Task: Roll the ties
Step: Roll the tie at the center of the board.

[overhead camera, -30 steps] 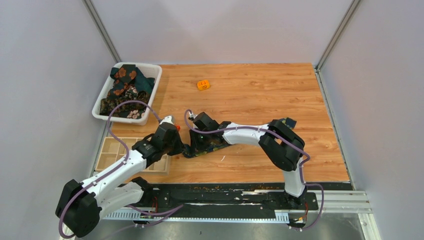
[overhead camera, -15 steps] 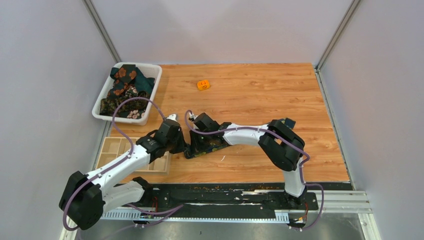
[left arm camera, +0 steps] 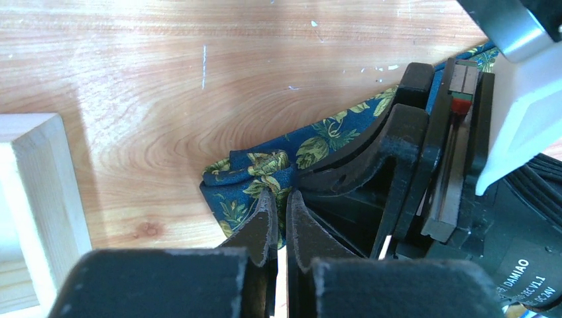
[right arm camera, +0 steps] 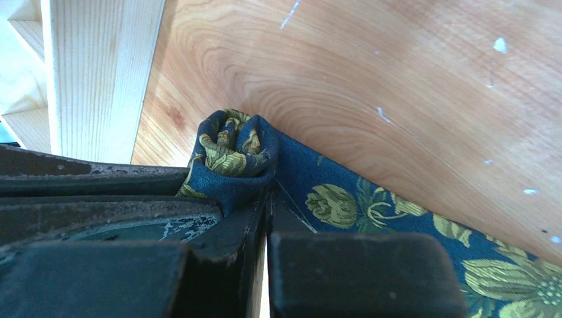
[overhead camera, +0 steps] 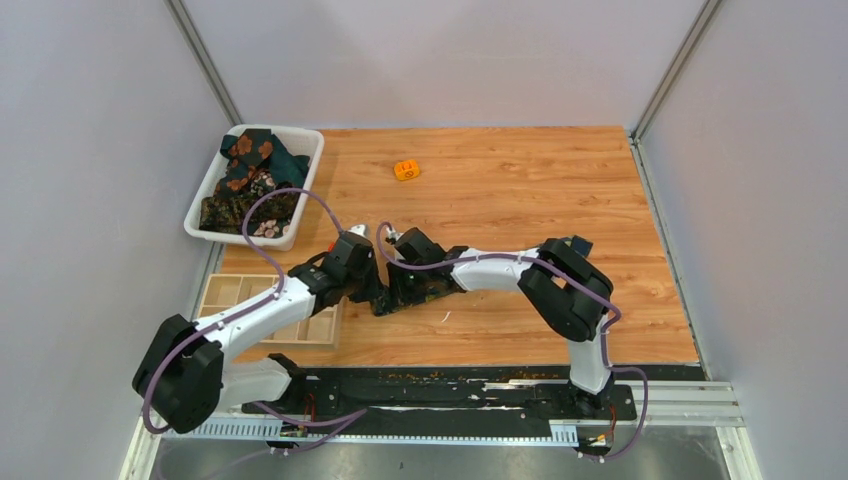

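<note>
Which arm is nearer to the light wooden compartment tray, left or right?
Left. The left arm crosses over the wooden tray; the right arm reaches in from the right, its end effector gripping the navy floral fabric tie beside the tray.

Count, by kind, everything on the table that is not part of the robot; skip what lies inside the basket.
navy floral tie: 1
orange block: 1
white basket: 1
wooden tray: 1
Total: 4
</note>
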